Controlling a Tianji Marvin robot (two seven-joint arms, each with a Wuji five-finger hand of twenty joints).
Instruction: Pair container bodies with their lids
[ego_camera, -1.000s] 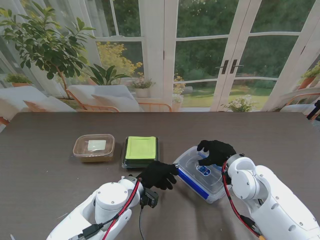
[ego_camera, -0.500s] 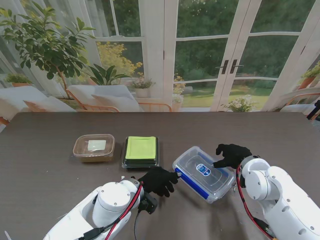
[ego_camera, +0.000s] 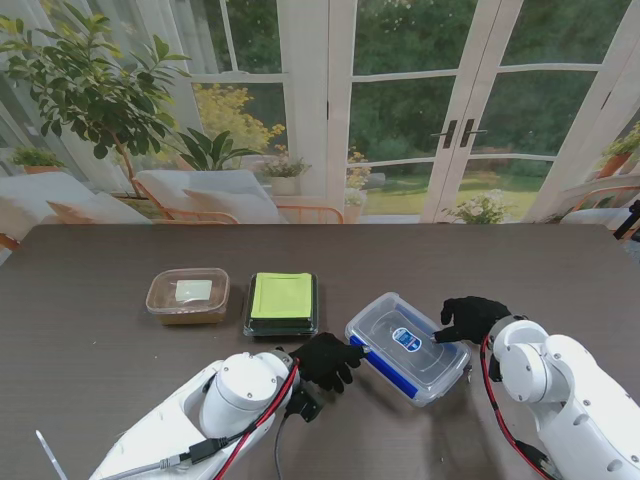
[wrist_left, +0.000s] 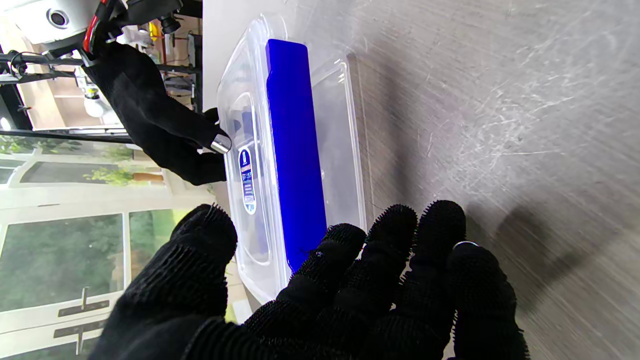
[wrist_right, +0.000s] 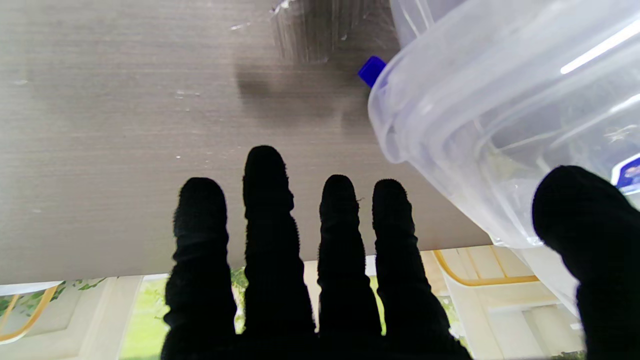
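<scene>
A clear container (ego_camera: 408, 348) with blue side clips and its clear lid on top lies at an angle between my two hands. My left hand (ego_camera: 328, 358) is at its left end, open, fingers spread; in the left wrist view the thumb and fingers (wrist_left: 400, 240) flank the container's corner (wrist_left: 295, 150). My right hand (ego_camera: 470, 318) is open at the far right edge, fingers straight; in the right wrist view its thumb hovers over the lid near the label and the hand (wrist_right: 300, 260) holds nothing.
A black container with a green lid (ego_camera: 282, 303) stands just left of the clear one. Farther left is a brownish clear tub with a lid (ego_camera: 188, 295). Dark wooden table (ego_camera: 100, 380); windows and plants behind.
My right hand has moved right toward the container's right edge, its thumb still over the lid. The left hand has shifted slightly right toward the container's end. The container stays put.
</scene>
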